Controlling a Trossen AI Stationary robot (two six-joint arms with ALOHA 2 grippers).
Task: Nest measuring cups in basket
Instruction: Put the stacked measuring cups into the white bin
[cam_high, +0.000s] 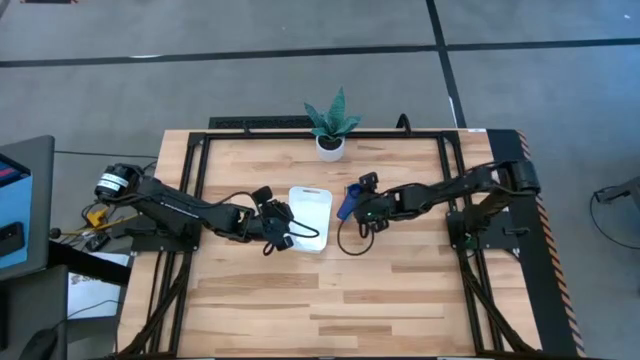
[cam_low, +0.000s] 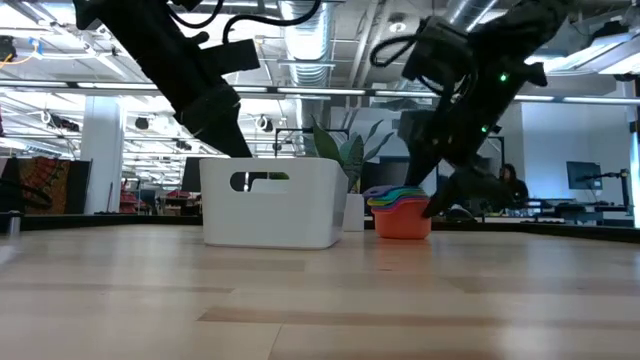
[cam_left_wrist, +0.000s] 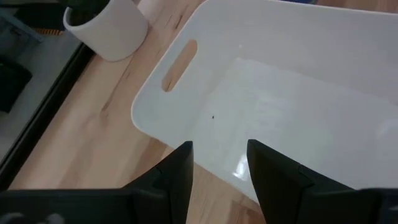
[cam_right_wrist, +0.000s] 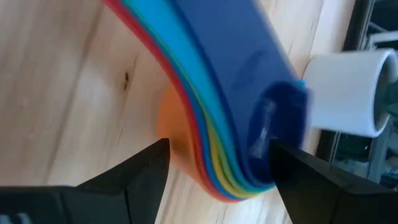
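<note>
White and empty, the basket (cam_high: 310, 217) sits mid-table on the wood. We see our left gripper (cam_high: 277, 226) at its near wall, and in the left wrist view its fingers (cam_left_wrist: 180, 171) stand a narrow gap apart with the basket's rim between them; whether they press on the rim we cannot tell. The basket's handle slot lies ahead of those fingers.

Beside the basket, on the side away from the left gripper, the cups (cam_low: 402, 211) are stacked into one another, orange at the bottom, navy on top. Our right gripper (cam_high: 360, 205) is at the stack. Its fingers (cam_right_wrist: 146, 171) are part open, one on each side of the stacked handles, with little space around them. A white pot (cam_high: 330, 146) stands beyond the basket.
</note>
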